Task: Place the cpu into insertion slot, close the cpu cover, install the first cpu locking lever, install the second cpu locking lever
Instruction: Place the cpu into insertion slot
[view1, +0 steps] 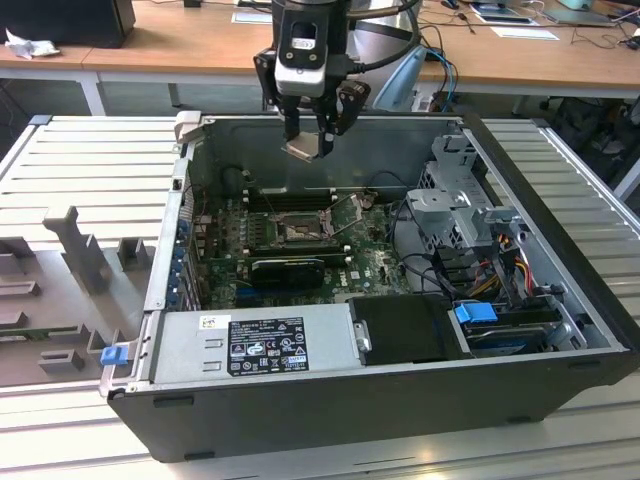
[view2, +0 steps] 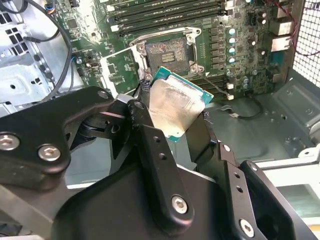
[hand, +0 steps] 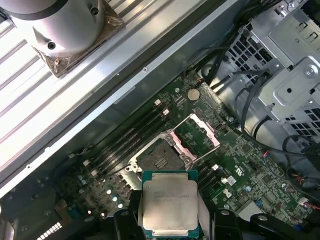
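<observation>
My gripper (view1: 309, 128) hangs over the open computer case, shut on the cpu (view1: 308, 148), a flat square chip with a silver-grey top. In the second wrist view the cpu (view2: 176, 106) is tilted between the black fingers (view2: 144, 127); in the first wrist view the cpu (hand: 170, 202) is seen flat. Below it, apart from the chip, lies the insertion slot (view1: 293, 233) (view2: 167, 52) (hand: 159, 159) on the green board, uncovered. The cpu cover (view2: 120, 72) (hand: 197, 135) is swung open beside the slot.
Long black memory slots (view1: 290, 197) run behind the socket and a black card (view1: 290, 268) lies in front of it. A power supply (view1: 250, 345) fills the near side. Drive cage (view1: 460, 210) and cables (view1: 500, 260) sit at the exterior view's right. Grey fixtures (view1: 80, 250) stand outside.
</observation>
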